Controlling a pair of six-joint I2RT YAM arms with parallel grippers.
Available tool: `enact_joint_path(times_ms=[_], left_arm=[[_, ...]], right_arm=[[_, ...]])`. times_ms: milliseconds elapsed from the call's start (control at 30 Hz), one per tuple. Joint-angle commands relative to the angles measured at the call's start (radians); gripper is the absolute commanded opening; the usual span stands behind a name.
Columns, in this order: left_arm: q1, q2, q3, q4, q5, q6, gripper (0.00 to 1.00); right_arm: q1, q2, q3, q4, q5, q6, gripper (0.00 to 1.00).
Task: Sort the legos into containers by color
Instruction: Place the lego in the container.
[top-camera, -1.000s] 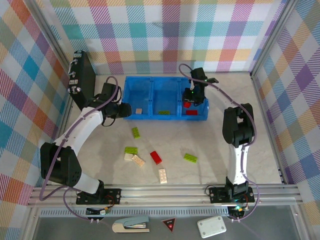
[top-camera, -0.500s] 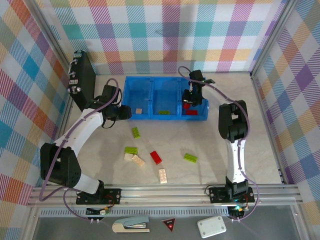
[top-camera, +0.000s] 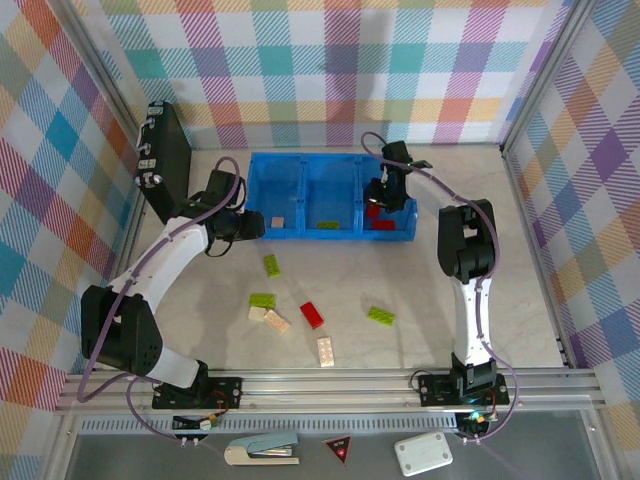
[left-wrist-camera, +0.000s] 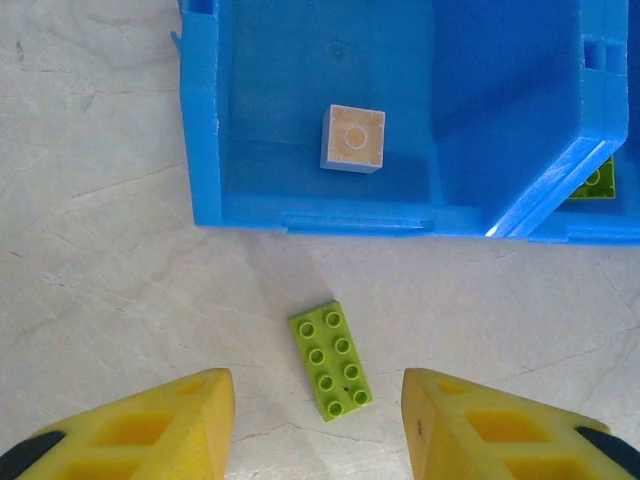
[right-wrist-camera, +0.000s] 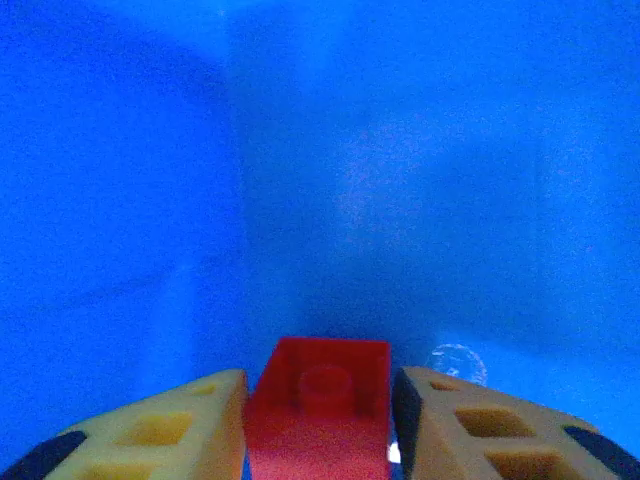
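Enclosing pale marbled table (top-camera: 420, 270) with scattered legos (top-camera: 311, 315), pastel plaid walls (top-camera: 330, 70).

You have eleven bricks in all: four green bricks (top-camera: 271, 264), four cream bricks (top-camera: 326, 351) and three red bricks (top-camera: 312, 315). Seven lie on the counter (top-camera: 400, 270) and four are within the one blue tray (top-camera: 305, 236), which has three compartments (top-camera: 275, 190). You can also count one black case (top-camera: 168, 160), one stapler (top-camera: 262, 450), one red triangle (top-camera: 339, 449) and one white box (top-camera: 423, 454).
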Motion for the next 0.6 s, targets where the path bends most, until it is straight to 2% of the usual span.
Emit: enact_joint_path(times_ms=[0,333,567], left_arm=[[-0.014,0.013,0.035,-0.026,-0.007,-0.011,0.48],[-0.031,0.023,0.032,-0.034,-0.030,-0.017,0.48],[-0.056,0.060,0.039,-0.060,-0.090,-0.064,0.48]], right_arm=[[-0.004,-0.061,-0.014,0.025,-0.026,0.007,0.47],[-0.003,-0.156,-0.036,-0.018,-0.014,-0.009,0.49],[-0.004,-0.256,-0.123,-0.041,-0.018,-0.016,0.49]])
